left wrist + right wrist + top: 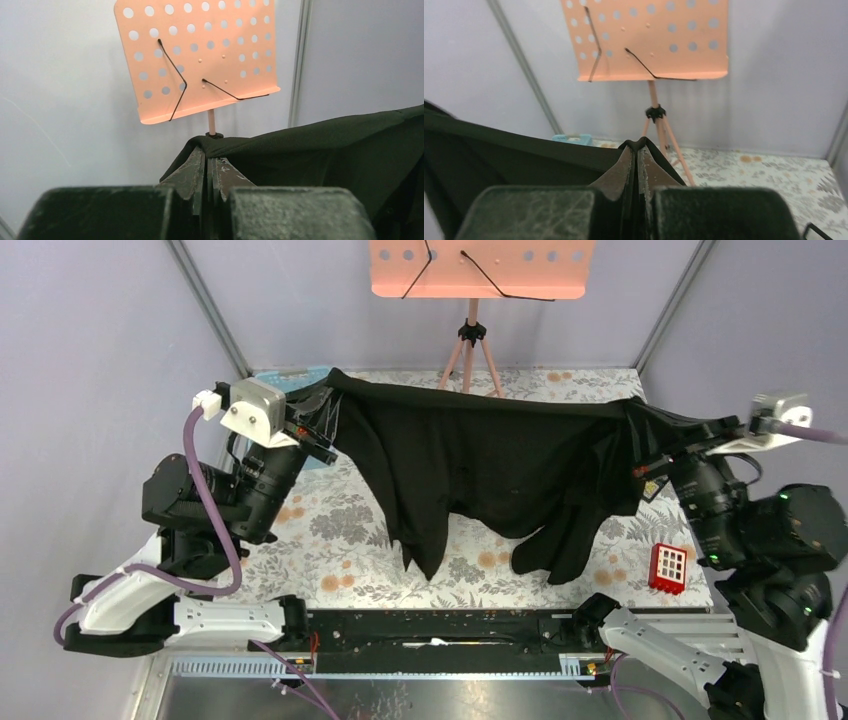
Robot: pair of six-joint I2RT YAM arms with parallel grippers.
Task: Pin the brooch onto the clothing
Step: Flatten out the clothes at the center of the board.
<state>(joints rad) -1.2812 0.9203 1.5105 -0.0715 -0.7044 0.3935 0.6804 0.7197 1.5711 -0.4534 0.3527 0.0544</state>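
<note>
The clothing (480, 455), a large black shirt, hangs stretched between both grippers above the floral table, and its lower folds hang down towards the tabletop without touching it. My left gripper (322, 440) is shut on the shirt's left end, with fabric (325, 145) bunched over the closed tips (210, 160). My right gripper (652, 465) is shut on the right end, where cloth (524, 155) wraps the closed tips (638, 150). The brooch (668, 568), a small red square with white cells, lies on the table at the front right, below the right gripper and apart from the shirt.
A pink perforated music stand (480, 265) on a tripod stands at the back centre, behind the shirt. A light blue object (290, 375) sits at the back left. Grey walls enclose the floral table (340, 530). A black rail (440, 625) runs along the near edge.
</note>
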